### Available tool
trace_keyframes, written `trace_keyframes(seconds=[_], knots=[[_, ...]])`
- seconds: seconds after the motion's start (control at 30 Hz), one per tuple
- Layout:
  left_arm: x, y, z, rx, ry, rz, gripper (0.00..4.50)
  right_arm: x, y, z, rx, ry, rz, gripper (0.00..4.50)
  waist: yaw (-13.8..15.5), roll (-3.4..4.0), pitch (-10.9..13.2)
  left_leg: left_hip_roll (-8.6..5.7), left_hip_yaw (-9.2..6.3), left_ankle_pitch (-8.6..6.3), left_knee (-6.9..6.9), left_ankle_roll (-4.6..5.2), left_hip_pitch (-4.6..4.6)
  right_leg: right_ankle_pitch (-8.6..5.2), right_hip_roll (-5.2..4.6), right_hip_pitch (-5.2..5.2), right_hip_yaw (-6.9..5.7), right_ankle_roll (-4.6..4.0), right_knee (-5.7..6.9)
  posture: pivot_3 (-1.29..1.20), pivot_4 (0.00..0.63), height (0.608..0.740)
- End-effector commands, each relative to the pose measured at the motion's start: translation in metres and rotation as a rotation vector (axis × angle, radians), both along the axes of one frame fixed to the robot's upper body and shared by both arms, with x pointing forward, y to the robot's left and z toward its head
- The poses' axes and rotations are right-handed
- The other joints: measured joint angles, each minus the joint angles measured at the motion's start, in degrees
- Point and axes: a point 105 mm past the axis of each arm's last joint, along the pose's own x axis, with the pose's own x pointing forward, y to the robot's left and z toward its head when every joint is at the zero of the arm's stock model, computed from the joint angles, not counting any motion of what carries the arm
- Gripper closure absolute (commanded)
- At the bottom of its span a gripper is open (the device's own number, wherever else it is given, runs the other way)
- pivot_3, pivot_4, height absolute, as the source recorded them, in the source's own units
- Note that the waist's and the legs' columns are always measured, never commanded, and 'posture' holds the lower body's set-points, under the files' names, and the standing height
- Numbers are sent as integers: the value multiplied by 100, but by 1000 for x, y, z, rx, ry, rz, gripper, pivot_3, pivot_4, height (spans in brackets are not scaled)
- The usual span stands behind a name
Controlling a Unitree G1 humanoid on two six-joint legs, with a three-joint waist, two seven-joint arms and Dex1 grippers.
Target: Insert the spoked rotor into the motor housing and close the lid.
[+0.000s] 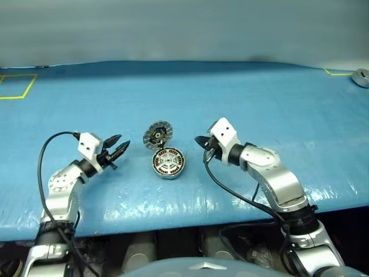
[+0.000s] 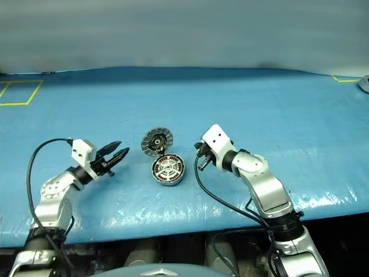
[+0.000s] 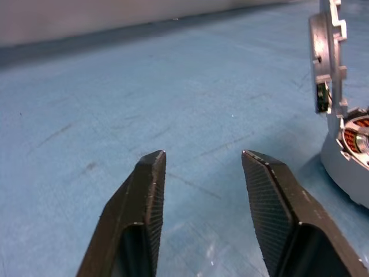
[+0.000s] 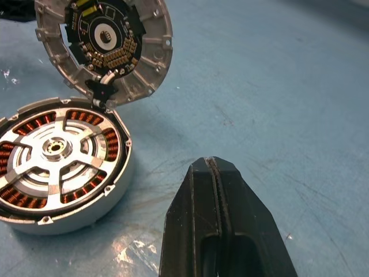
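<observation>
Spoked silver metal rotor (image 4: 55, 151) sits seated in the squat round silver-grey motor housing (image 4: 109, 199), copper-brown windings showing between its spokes, near the middle of the blue table cover (image 1: 259, 98). Touching the housing's far edge, the round ribbed-rim lid (image 4: 104, 49) stands tilted up, dark inner face exposed. Left gripper (image 1: 118, 145) hovers beside it, fingers spread and empty; right gripper (image 4: 214, 167) has fingers pressed together.

The motor housing (image 1: 168, 163) lay on the blue table (image 1: 259, 104), the lid (image 1: 158, 135) upright just behind it, the left gripper (image 1: 119, 144) and right gripper (image 1: 200, 142) flanking it.
</observation>
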Motion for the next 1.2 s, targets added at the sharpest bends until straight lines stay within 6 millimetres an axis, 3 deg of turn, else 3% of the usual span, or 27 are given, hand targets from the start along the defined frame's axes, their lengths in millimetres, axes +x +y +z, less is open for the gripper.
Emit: trace_keyframes(seconds=[0.03,0.1,0.33,0.43,0.67,1.2], knots=[[18,-1,6,20,-7,5,3917,-4,1,17,30,-60,-11,4500,-26,0,0,0,1,0,0,0,0,1,0,0,2,1,0,0,150,740],[33,-8,9,11,9,-13,4478,-6,-1,14,31,-54,-24,4500,-16,-2,0,0,0,0,-1,0,-1,2,1,0,0,1,0,0,150,740],[66,-54,47,-163,29,-257,4478,-24,-9,-3,11,3,-30,4500,26,-10,4,-12,-9,0,1,0,-14,8,-3,2,1,-1,-7,0,150,740],[70,-74,52,-149,45,-354,4478,-31,-14,-7,56,27,-39,4500,-5,-10,4,-16,-13,0,2,1,-16,9,-3,5,3,-3,-8,0,150,740],[62,-105,42,-156,151,-552,4478,-34,-22,-17,126,30,-96,4500,-123,-10,5,-15,-13,0,1,1,-13,5,-2,4,6,3,-4,0,150,740],[16,-121,48,-196,204,-833,4478,-26,-28,-23,118,49,-127,4500,-107,-10,5,-15,-14,0,6,2,-13,7,-2,5,9,-1,-1,0,150,740]])
